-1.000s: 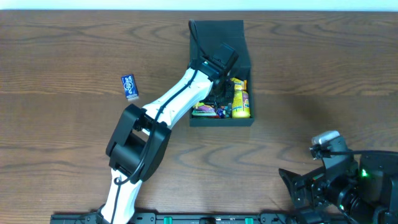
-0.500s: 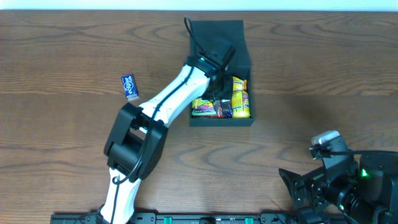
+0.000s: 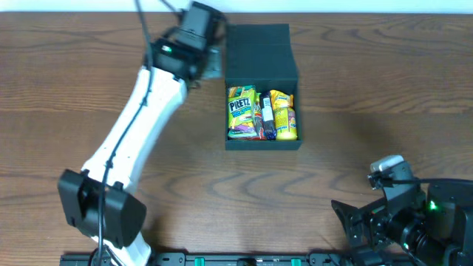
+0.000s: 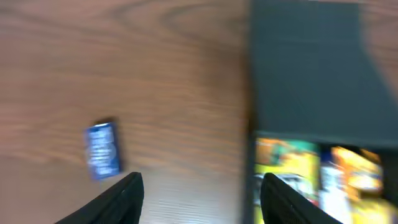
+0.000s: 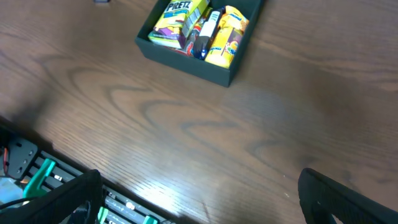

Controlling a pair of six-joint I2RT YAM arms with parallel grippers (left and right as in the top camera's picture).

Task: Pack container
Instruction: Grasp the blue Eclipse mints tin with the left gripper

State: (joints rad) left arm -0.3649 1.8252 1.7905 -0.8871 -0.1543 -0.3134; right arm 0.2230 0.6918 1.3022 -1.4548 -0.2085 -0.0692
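Note:
The dark teal-black container (image 3: pixel 262 143) stands at the back middle of the table, its flat lid (image 3: pixel 259 48) folded open behind it. Inside lie a green-yellow Pretz box (image 3: pixel 240 109) and yellow snack packets (image 3: pixel 285 118). My left gripper (image 3: pixel 211 63) is open and empty, hovering just left of the lid. In the blurred left wrist view its fingers (image 4: pixel 202 186) frame bare table, with the container (image 4: pixel 317 68) to the right and a small blue packet (image 4: pixel 102 149) to the left. My right gripper (image 3: pixel 355 222) is open and empty at the front right; its view (image 5: pixel 199 186) shows the container (image 5: pixel 186 59) far ahead.
The blue packet is hidden under my left arm (image 3: pixel 126 140) in the overhead view. A dark rail with green parts (image 5: pixel 37 177) runs along the table's front edge.
My left gripper has lifted out of the container and swung back and left, beside the lid. The Pretz box now shows inside. The right arm has not moved.

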